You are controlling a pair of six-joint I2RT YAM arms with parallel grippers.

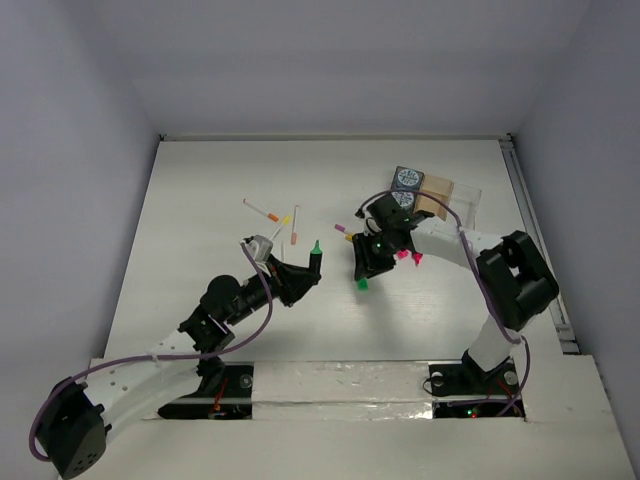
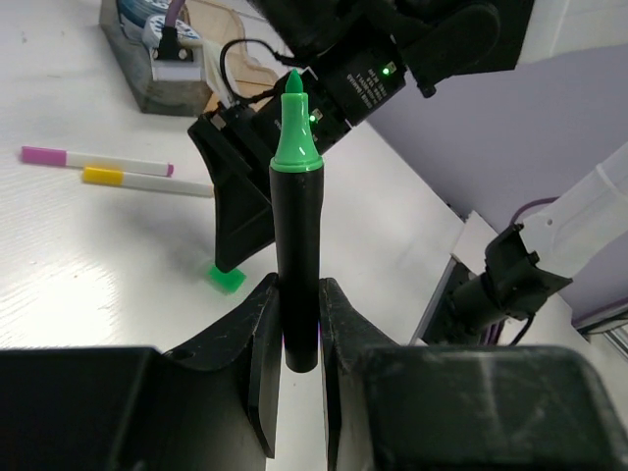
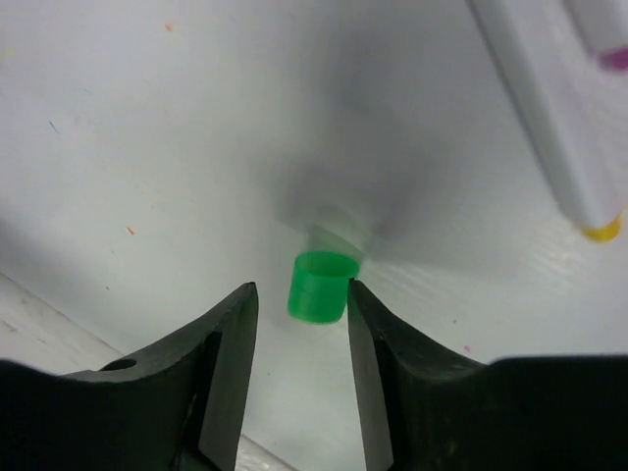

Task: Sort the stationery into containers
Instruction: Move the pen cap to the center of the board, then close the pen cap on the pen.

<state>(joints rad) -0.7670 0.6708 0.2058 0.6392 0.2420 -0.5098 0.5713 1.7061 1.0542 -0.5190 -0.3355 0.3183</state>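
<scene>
My left gripper [image 2: 296, 294] is shut on a black marker [image 2: 297, 245] that stands upright between its fingers, its green tip [image 2: 293, 128] bare. In the top view that gripper [image 1: 300, 275] is left of centre. A small green cap [image 3: 321, 286] sits on the table between the fingertips of my right gripper [image 3: 301, 294]. It touches the right finger, with a gap on its left. The jaws are open. The cap [image 1: 362, 284] lies just below that gripper [image 1: 365, 265]. The clear tray [image 1: 445, 195] is near two round canisters [image 1: 407, 178].
Several thin white pens [image 1: 262, 210] lie loose at the centre left. A purple-ended pen [image 2: 93, 160] and a yellow-ended pen [image 2: 147, 181] lie by the right gripper. Pink pieces [image 1: 410, 258] show beside the right arm. White walls enclose the table.
</scene>
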